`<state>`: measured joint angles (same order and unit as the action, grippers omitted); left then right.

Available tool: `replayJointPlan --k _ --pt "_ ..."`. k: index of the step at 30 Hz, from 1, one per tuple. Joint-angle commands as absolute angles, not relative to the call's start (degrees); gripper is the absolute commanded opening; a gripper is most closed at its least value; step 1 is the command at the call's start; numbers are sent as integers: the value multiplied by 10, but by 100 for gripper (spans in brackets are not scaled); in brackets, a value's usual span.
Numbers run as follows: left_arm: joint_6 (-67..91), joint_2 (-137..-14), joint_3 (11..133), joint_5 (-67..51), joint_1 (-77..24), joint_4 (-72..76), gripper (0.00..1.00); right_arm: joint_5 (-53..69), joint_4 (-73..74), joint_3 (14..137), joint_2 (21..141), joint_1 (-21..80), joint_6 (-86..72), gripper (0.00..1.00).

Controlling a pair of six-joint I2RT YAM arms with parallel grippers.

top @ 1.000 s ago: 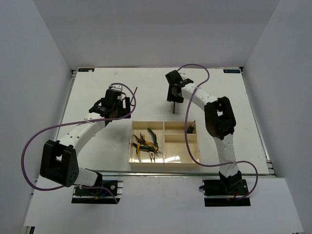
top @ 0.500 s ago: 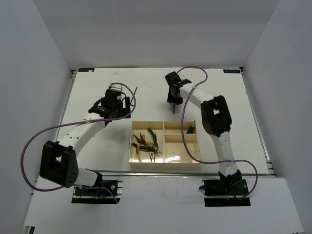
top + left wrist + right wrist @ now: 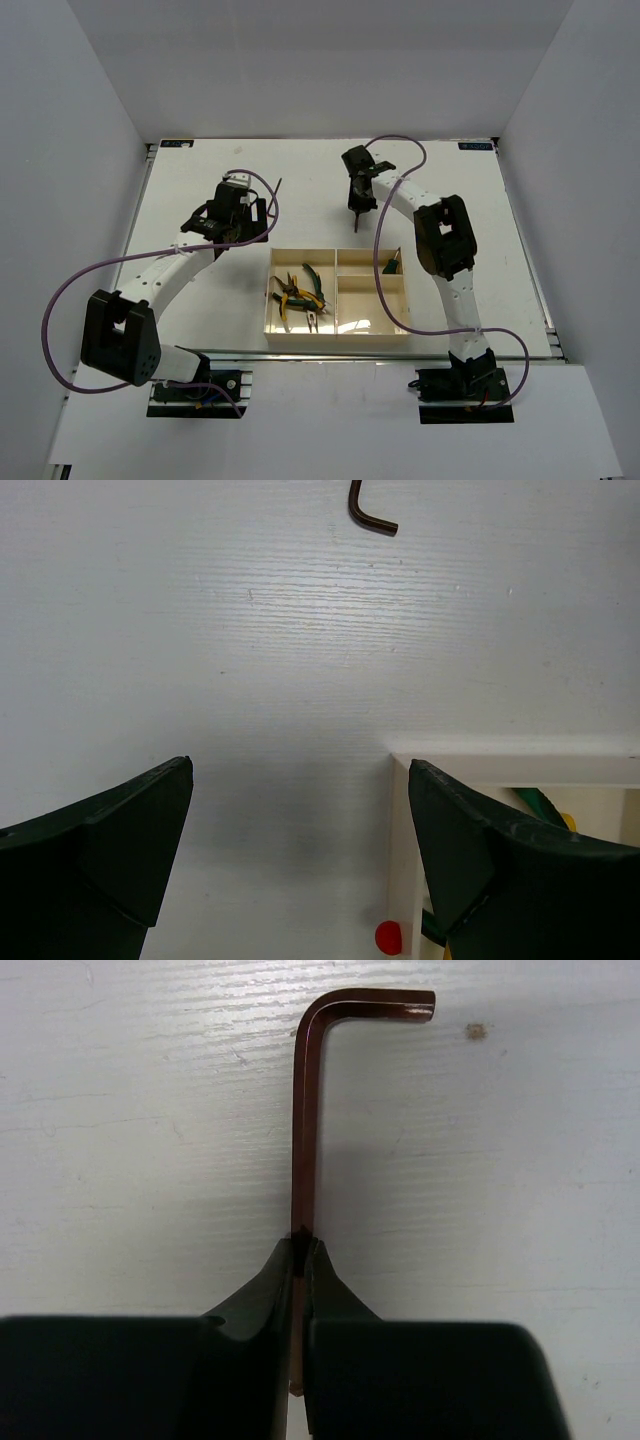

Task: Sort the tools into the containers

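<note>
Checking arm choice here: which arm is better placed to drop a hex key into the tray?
The right arm: its jaws are shut on a hex key, just beyond the tray. The left arm has open, empty jaws, and the other hex key lies on the table.

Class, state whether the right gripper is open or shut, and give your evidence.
Shut. In the right wrist view the right gripper pinches the hex key by its long shank, fingertips touching it.

A white table (image 3: 500,220), faintly grained, stands boxed in by grey walls (image 3: 70,150) — on its left, far and right sides. A small label (image 3: 176,144) marks its far-left corner, another its far-right; a metal rail (image 3: 330,352) lines its near edge.
</note>
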<state>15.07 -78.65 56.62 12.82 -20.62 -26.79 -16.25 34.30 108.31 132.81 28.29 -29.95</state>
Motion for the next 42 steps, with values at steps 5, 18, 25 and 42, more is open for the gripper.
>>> replayJointPlan --k 5,18,25,42 --pt "153 -761 579 127 -205 -264 98 -197 292 1050 1282 279 -176 0" --pt "152 -762 579 127 -205 -262 98 -194 215 912 1108 283 -82 0" --pt "152 -759 578 127 -205 -263 98 -182 208 862 1042 284 -41 0" --pt "153 -750 577 120 -205 -258 98 -101 182 704 805 295 -18 0"
